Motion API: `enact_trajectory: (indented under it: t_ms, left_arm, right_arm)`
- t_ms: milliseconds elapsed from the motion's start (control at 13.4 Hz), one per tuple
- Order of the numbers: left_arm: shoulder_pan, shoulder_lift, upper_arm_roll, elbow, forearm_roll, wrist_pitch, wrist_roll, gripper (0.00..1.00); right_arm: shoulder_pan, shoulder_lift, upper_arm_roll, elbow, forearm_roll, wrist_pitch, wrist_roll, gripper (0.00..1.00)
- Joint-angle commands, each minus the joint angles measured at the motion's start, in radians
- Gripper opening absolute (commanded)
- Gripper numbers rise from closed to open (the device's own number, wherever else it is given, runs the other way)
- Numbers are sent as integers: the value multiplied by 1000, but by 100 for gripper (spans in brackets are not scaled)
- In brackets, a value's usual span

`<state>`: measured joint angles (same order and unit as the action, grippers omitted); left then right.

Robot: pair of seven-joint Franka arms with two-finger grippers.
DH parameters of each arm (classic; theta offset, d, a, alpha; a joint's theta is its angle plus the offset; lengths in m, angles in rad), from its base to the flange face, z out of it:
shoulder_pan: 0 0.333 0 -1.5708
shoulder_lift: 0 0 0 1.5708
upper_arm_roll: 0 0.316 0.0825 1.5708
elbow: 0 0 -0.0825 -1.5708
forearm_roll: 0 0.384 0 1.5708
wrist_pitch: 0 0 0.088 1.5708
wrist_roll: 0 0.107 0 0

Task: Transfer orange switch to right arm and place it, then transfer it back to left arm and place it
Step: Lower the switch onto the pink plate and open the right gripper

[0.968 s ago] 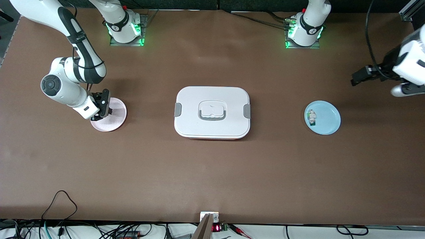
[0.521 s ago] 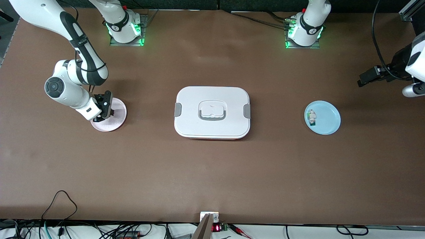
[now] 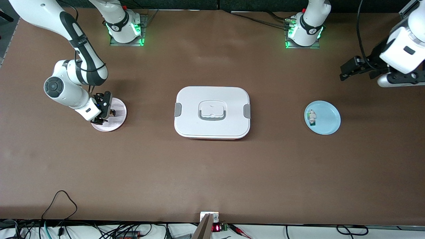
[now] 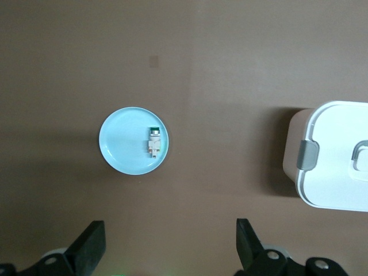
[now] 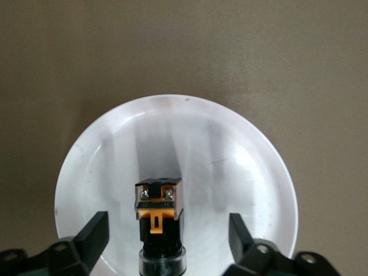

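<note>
Front view: two plates, one box [image 3: 212,113] between them, two arms; the right gripper [image 3: 107,109] over the pink plate [image 3: 118,118] partly hides the orange switch. Left wrist view – left gripper [image 4: 167,250] spread, fingers cut off. Right wrist view – one orange switch [image 5: 158,215] on the plate between spread fingers, untouched

Right gripper [image 3: 107,109] lowered, jaws spread wide, left gripper [image 3: 347,69] raised, waiting, jaws wide apart

White box [image 3: 212,127], pale-blue plate [image 3: 328,124], seemingly pinkish plate [image 3: 118,121].

Robot lab, bolted arm bases [image 3: 126,31], cables [image 3: 59,212]
</note>
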<state>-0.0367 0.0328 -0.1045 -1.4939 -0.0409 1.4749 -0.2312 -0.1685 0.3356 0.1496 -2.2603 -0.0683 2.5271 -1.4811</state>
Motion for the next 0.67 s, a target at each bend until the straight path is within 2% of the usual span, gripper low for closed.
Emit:
enact_trajectory:
  t_ms: [0,223,372,596]
  left_arm:
    - [1,8,5,16,-2,-5,9,100]
    - [-2,21,5,35,4,-19,7,100]
    - [-11,22,5,43,7,-19,7,100]
    - [-5,27,5,44,7,-19,12,100]
  right_arm:
    - [-20,-41,18,7,2,-5,1,100]
    - [-19,-66,34,65,5,-34,80,100]
    - [-19,-69,50,177,16,-210,198,100]
    - [-13,-96,50,306,22,-355,243,100]
